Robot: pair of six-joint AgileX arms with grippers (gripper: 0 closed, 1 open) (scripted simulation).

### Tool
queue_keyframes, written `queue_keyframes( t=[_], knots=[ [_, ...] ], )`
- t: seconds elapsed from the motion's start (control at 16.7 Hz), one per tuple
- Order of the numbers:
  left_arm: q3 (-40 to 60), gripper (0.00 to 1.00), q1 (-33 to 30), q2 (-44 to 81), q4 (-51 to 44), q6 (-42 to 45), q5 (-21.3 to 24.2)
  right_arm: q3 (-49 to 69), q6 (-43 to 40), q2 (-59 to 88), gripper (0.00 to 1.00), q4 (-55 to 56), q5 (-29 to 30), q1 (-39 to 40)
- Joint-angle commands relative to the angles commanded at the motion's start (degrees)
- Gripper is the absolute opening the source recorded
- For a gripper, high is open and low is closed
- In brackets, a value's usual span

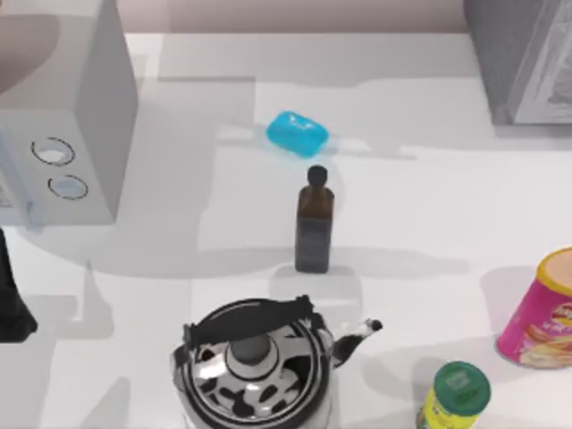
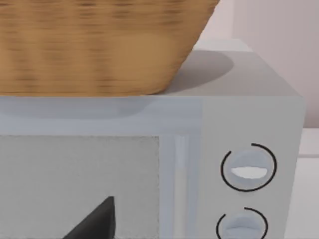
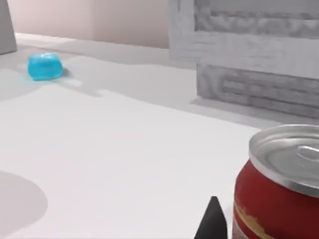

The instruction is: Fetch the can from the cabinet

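A red can (image 3: 279, 199) with a silver pull-tab lid stands on the white table very close to my right wrist camera. One black fingertip (image 3: 213, 220) of my right gripper shows just beside the can. Whether it touches the can I cannot tell. Behind the can rises the grey cabinet (image 3: 259, 55), which stands at the table's far right corner (image 1: 523, 54). My left arm (image 1: 11, 299) is parked at the left edge in front of the microwave, and a dark fingertip (image 2: 97, 221) of its gripper shows against the microwave door.
A microwave (image 1: 67, 116) with a wicker basket (image 2: 94, 45) on top fills the far left. A blue soap bar (image 1: 297, 132), a dark bottle (image 1: 314, 222), a black-and-white kettle (image 1: 255, 366), a green-lidded jar (image 1: 456, 393) and a pink canister (image 1: 541, 313) stand on the table.
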Motion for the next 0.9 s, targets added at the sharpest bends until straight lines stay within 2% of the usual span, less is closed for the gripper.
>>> queue_keyframes(
  t=[0.36,0.9],
  knots=[
    [0.0,1.00,0.0,0.0,0.0,0.0,0.0,-2.2,-1.6,-1.0,0.00,0.2,-1.3,1.1],
    [0.0,1.00,0.0,0.0,0.0,0.0,0.0,-2.2,-1.6,-1.0,0.68,0.2,-1.3,1.1]
  ],
)
